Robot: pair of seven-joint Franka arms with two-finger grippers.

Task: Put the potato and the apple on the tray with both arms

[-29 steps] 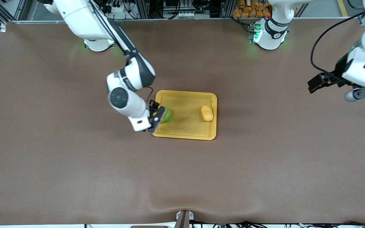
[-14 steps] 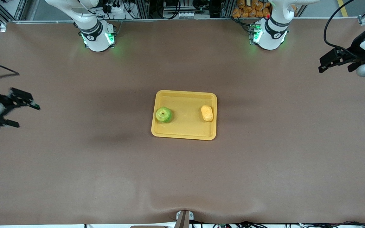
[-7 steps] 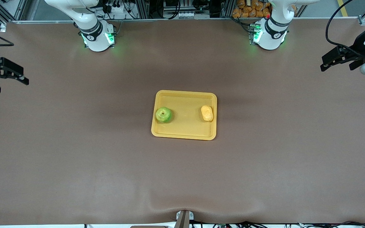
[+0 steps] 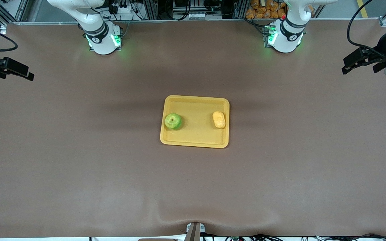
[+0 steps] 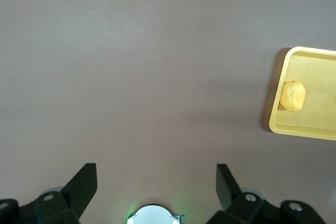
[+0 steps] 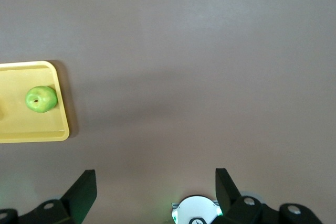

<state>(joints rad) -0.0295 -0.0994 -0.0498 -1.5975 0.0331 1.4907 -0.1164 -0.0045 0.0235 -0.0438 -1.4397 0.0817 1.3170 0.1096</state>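
The yellow-orange tray (image 4: pixel 196 138) lies at the middle of the table. The green apple (image 4: pixel 173 121) rests on it toward the right arm's end, and the yellow-tan potato (image 4: pixel 218 119) rests on it toward the left arm's end. The left wrist view shows the potato (image 5: pixel 292 96) on the tray (image 5: pixel 315 124); the right wrist view shows the apple (image 6: pixel 41 99) on the tray (image 6: pixel 31 129). My left gripper (image 4: pixel 359 63) is open and empty, high over the table's left-arm end. My right gripper (image 4: pixel 15 72) is open and empty, high over the right-arm end.
The two arm bases (image 4: pixel 103 40) (image 4: pixel 285 38) with green lights stand along the table's farthest edge from the front camera. Brown cloth covers the table. A small bracket (image 4: pixel 193 231) sits at the nearest edge.
The right gripper let go of the apple on the tray and drew away, up toward its end of the table. The left gripper drifted slightly farther toward its end.
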